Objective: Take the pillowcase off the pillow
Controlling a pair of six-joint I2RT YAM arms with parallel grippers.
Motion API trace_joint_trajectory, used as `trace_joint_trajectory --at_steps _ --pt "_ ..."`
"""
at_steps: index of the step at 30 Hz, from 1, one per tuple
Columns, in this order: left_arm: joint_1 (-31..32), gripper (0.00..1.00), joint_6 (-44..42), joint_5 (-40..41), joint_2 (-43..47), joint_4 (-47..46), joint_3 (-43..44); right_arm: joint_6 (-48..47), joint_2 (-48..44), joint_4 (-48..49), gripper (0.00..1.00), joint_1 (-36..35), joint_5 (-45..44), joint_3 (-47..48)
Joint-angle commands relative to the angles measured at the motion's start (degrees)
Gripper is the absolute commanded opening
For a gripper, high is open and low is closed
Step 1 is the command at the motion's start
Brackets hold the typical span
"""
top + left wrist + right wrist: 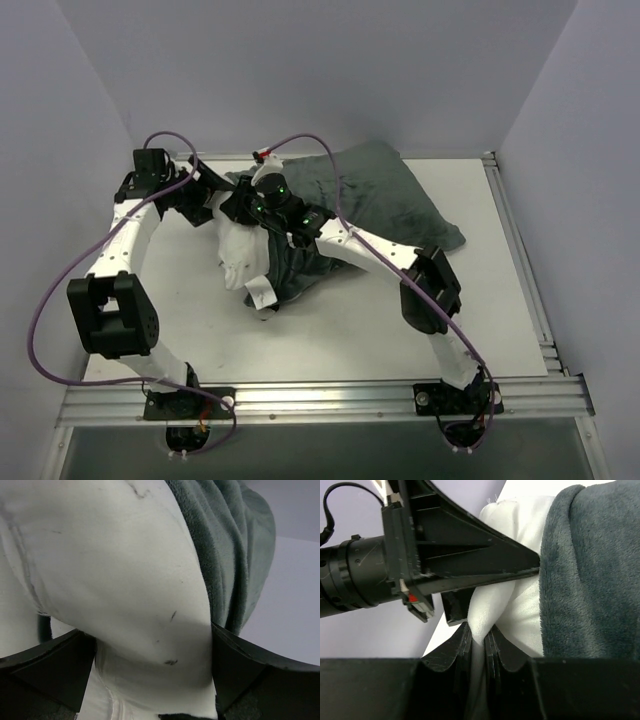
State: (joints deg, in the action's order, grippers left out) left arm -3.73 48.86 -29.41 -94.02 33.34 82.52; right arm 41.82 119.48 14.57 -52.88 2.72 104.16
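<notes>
The white pillow [240, 258] sticks out of the left end of the dark grey pillowcase [390, 195], which lies across the table's middle and back right. My left gripper [222, 205] reaches in from the left. In the left wrist view it [150, 637] stands open wide, with the pillow [110, 565] bulging between its fingers and the pillowcase [235, 555] bunched to the right. My right gripper [479, 630] is shut on a pinched fold of the pillow [522, 605], right beside the pillowcase's edge [590, 570]. A finger [470, 565] of the left gripper crosses just above it.
Both arms crowd together over the pillow's exposed end [250, 215]. A purple cable [60, 290] loops off the left arm. A metal rail [320, 400] runs along the table's near edge and another [520, 260] along its right side. Walls close in on three sides.
</notes>
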Motion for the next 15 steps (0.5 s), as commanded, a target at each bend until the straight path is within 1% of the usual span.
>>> trace_joint_trajectory --at_steps 1,5,6,7,8,9,10,11,13,14,15 --pt "2.58 0.94 -2.09 -0.66 -0.29 -6.89 -2.27 2.65 0.22 6.88 0.0 -3.89 8.79 5.16" --pt "3.11 0.94 -5.87 2.33 -1.25 -3.82 -4.2 1.77 0.76 5.82 0.0 -3.81 8.97 6.67" --pt "3.02 0.99 -6.67 2.16 -1.69 -3.12 -4.56 1.51 0.58 5.65 0.0 -3.81 9.06 6.76" --pt "2.85 0.92 -7.2 1.29 -2.04 -3.37 -4.91 0.72 0.58 5.39 0.0 -3.89 8.97 6.93" --pt "2.41 0.45 -6.94 -0.2 -2.57 -3.63 -5.96 0.37 0.49 5.04 0.0 -3.81 8.97 7.2" --pt "2.23 0.22 -6.76 -0.3 -2.57 -3.72 -6.32 0.02 0.49 4.68 0.0 -3.72 9.14 7.37" --pt "2.23 0.04 -7.37 -0.12 -2.4 -3.9 -6.49 -0.51 0.4 4.68 0.0 -3.54 10.36 7.37" --pt "2.15 0.02 -7.72 -0.12 -2.14 -3.99 -6.5 -0.78 0.14 4.68 0.0 -3.28 11.51 7.46" --pt "1.27 0.02 -7.9 -0.73 -1.7 -3.81 -6.41 -1.56 -0.56 2.84 0.27 -2.49 15.53 7.81" --pt "0.74 0.02 -7.82 -1.09 -1.35 -3.81 -6.41 -3.4 -1.87 1.27 0.4 -2.14 16.34 8.07" --pt "0.3 0.02 -7.82 -1.7 -1.08 -3.9 -6.58 -4.98 -2.93 -3.97 0.54 -1.61 16.7 9.12"
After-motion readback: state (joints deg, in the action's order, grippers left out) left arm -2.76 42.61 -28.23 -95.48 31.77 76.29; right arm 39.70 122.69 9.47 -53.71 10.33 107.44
